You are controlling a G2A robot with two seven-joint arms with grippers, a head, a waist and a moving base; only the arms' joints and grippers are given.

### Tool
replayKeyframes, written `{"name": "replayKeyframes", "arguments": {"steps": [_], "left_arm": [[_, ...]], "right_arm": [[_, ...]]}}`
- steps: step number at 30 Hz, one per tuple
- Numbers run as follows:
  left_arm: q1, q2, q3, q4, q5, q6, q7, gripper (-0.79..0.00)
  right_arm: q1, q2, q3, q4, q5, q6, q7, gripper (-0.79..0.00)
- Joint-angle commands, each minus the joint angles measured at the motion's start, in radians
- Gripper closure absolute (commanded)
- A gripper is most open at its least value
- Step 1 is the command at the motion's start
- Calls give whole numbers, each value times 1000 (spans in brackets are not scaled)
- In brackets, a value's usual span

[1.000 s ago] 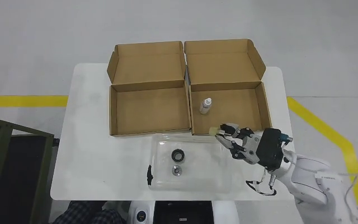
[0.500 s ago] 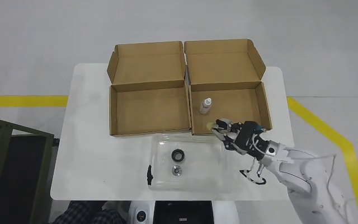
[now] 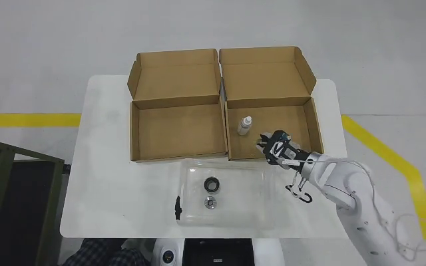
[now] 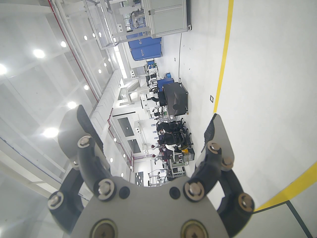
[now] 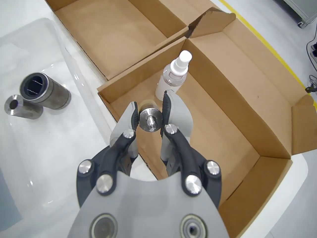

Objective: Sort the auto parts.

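My right gripper (image 5: 149, 105) (image 3: 264, 141) is shut on a small metal cylinder part (image 5: 149, 121) with a yellowish far end, held over the near-left part of the right cardboard box (image 3: 303, 133) (image 5: 247, 100). A white spray bottle (image 3: 245, 124) (image 5: 174, 74) stands in that box just beyond the gripper. Two metal sleeves, a dark one (image 5: 44, 90) (image 3: 212, 184) and a smaller silver one (image 5: 21, 106) (image 3: 210, 202), lie in the clear tray (image 3: 253, 206) (image 5: 62, 134). The left box (image 3: 176, 130) (image 5: 111, 33) holds nothing. My left gripper (image 4: 148, 122) is open, pointing into the hall.
The two open boxes sit side by side at the back of the white table (image 3: 100, 166), their lids folded back. A small black piece (image 3: 178, 207) lies at the tray's left edge. Yellow floor lines (image 3: 40, 120) run beside the table.
The right arm carried the metal part from over the tray's right end back across the box's front wall, and it now hangs above the right box near the bottle.
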Motion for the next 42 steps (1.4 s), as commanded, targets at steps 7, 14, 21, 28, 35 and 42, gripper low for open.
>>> {"name": "replayKeyframes", "arguments": {"steps": [7, 14, 21, 28, 35, 42], "left_arm": [[0, 0, 0, 0, 0, 0, 0, -785], [0, 0, 0, 0, 0, 0, 0, -785], [0, 0, 0, 0, 0, 0, 0, -785], [0, 0, 0, 0, 0, 0, 0, -785], [0, 0, 0, 0, 0, 0, 0, -785], [0, 0, 0, 0, 0, 0, 0, -785]], "right_arm": [[108, -12, -85, 107, -46, 9, 61, 0], [197, -22, -140, 194, -94, 8, 102, 0], [259, -35, -198, 265, -130, 21, 125, 0], [298, -49, -250, 313, -161, 49, 132, -166], [303, -54, -257, 306, -152, 58, 130, -363], [263, -44, -202, 230, -127, 57, 123, -379]]}}
